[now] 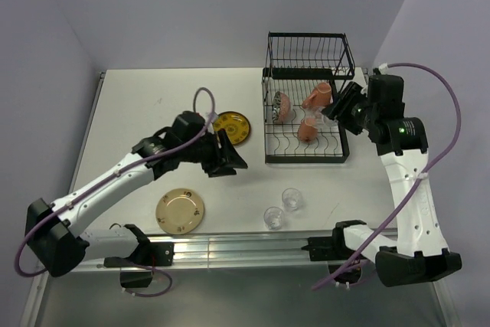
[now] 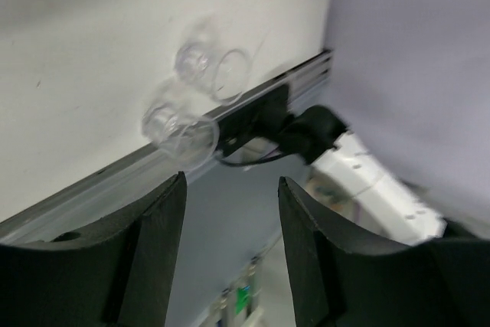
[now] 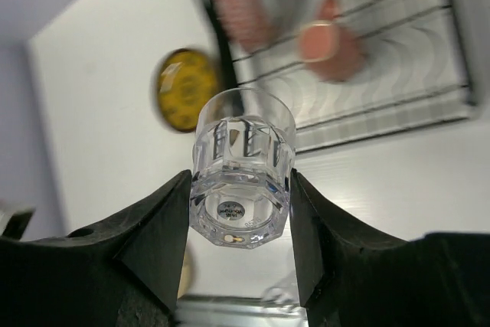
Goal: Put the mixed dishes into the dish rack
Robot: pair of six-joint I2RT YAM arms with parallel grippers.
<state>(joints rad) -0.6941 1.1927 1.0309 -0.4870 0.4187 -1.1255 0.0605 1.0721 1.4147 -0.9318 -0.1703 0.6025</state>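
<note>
Black wire rack (image 1: pixel 308 36): orange mugs (image 1: pixel 318 96), maybe dark bowl (image 1: pixel 281 105). My right jaws grip clear glass (image 3: pixel 243 151); left jaws gape, empty. Plates (image 1: pixel 181 210), glasses (image 1: pixel 292 198) wait at 7 o'clock.

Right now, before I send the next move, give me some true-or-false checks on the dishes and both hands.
1. The right hand holds a clear glass. True.
2. Both mugs sit on the table. False: both lie in the dish rack.
3. The left hand grips the yellow plate. False: it is open and empty; the plate lies on the table.
4. Two more glasses stand on the table near its front edge. True.
</note>
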